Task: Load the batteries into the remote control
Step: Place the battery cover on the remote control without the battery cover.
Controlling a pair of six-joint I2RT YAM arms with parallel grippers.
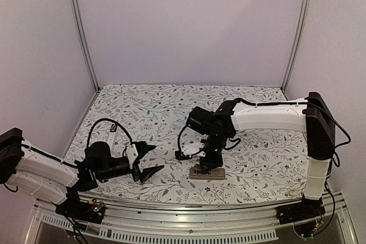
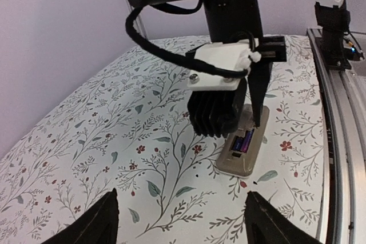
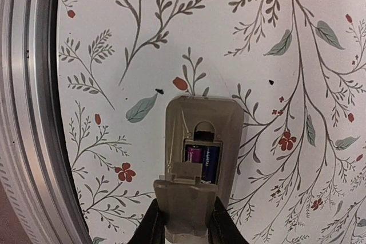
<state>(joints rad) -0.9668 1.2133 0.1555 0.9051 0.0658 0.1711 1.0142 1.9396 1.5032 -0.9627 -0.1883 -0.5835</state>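
from above and behind the arms, the right gripper [image 1: 206,167] points straight down at the remote control [image 1: 214,174], which lies flat on the floral table [image 1: 148,107] just in front of centre. its fingertips sit right at the remote's top face, but this view is too small to show what they hold. the left gripper [image 1: 150,160] hovers low over the table well apart to the left, fingers spread wide with nothing between them.

at the left wrist, the two dark fingertips [image 2: 103,221] stand far apart at the bottom edge, with only bare cloth between them. beyond them the remote lies with its back up and its compartment open. the batteries [image 2: 245,141] rest inside, side by side, and the right arm's black fingers come down over the far end of the remote.

at the right wrist, the remote runs up the middle, its open bay showing one purple cell and one dark blue cell lying side by side. below the bay, the tan battery cover [image 3: 184,198] lies over the near end of the remote, pinched from both sides between the narrowly set fingers [image 3: 151,227].
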